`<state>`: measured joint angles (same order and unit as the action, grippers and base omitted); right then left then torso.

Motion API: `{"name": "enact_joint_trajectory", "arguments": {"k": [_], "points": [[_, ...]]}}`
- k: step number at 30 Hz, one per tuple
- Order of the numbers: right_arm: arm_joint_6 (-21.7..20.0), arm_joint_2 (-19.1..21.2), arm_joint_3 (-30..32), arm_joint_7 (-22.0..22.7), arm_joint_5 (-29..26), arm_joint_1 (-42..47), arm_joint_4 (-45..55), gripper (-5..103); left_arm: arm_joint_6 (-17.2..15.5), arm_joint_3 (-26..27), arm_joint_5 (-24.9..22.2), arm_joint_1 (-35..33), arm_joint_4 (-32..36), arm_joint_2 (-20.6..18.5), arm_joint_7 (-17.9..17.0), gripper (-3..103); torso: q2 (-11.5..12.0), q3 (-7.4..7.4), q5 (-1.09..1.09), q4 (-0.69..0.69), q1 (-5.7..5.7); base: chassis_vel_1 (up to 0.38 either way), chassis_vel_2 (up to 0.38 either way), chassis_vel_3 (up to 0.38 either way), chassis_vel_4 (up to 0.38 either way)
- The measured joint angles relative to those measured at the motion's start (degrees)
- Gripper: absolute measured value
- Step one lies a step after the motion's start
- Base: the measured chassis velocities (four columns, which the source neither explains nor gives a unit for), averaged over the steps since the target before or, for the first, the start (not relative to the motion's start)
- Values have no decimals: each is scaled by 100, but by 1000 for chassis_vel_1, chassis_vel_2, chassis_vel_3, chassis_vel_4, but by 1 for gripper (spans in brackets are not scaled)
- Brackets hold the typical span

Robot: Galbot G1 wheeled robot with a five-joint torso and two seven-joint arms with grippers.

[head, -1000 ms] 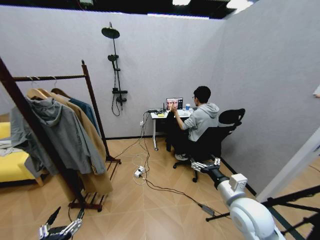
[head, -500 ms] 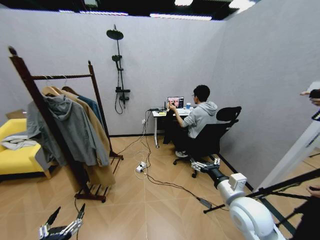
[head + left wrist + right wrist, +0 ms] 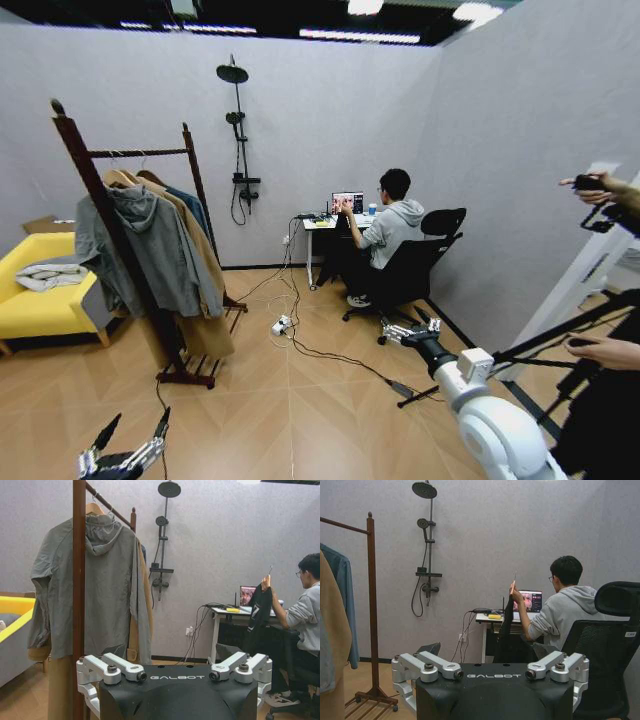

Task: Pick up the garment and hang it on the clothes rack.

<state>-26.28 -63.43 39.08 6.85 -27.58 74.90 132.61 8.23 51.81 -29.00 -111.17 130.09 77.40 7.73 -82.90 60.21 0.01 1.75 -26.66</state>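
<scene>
I'm standing off to the side of the clothes rack (image 3: pixel 140 152), and the robot is facing it from well away across the wooden floor (image 3: pixel 300 400). The garment (image 3: pixel 192 205) is hanging from the rack's top bar at the far-post end, the end away from the robot. Its dark teal fabric is peeking out behind the long tan coat (image 3: pixel 205 300), which is hanging just beside it and touching it. The grey hoodie (image 3: pixel 150 250) is hanging next along the bar, on the near-post side of the coat, draping down and covering most of it. In the right wrist view the garment (image 3: pixel 342 600) is showing as a blue-green sleeve hanging down on the bar side of the rack's far post (image 3: pixel 371 605), with the tan coat (image 3: pixel 330 630) overlapping its front edge.

The left gripper (image 3: pixel 133 428) is hovering low, well short of the rack's slatted base, with its two dark fingertips (image 3: pixel 105 432) spread apart and nothing between them. The left wrist view is showing that gripper (image 3: pixel 180 671) with its jaws wide and empty, looking at the rack's near post (image 3: pixel 78 580), the hoodie (image 3: pixel 100 590) and a strip of the coat (image 3: pixel 145 605) behind it.

The right gripper (image 3: pixel 408 328) is reaching out at the end of the white arm (image 3: pixel 495 425), well apart from the rack on the side away from the yellow sofa (image 3: pixel 40 300). Its fingers (image 3: pixel 388 331) are also parted and carrying nothing, and the right wrist view is showing that gripper (image 3: pixel 492 672) spread and empty.
</scene>
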Motion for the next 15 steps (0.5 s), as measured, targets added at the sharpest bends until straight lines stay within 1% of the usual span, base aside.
{"name": "enact_joint_trajectory", "arguments": {"k": [3, 5, 9, 10, 15], "points": [[31, 12, 28, 2, -3, 29, 10, 100, 0, 0, 0, 0, 0, 0, 0, 100, 1, 0, -2, 0, -1, 131, -157, -126, 148], [232, 4, 26, -55, -21, 61, -20, 100, 0, 0, 0, 0, 0, 0, 0, 100, 0, 0, 0, 0, 2, 128, -98, -139, 129], [319, -61, 37, -81, -102, 128, -37, 100, 0, 0, 0, 0, 0, 0, 0, 100, -3, -2, 0, 0, 4, 79, -88, -71, 97], [389, -96, 56, -181, -83, 148, -88, 100, 0, 0, 0, 0, 0, 0, 0, 100, -2, -1, 1, 0, 3, 0, 0, 0, 0], [437, -113, 64, -253, -59, 157, -116, 100, 0, 0, 0, 0, 0, 0, 0, 100, 2, 1, -1, -1, -3, -5, 12, 6, -8]]}}
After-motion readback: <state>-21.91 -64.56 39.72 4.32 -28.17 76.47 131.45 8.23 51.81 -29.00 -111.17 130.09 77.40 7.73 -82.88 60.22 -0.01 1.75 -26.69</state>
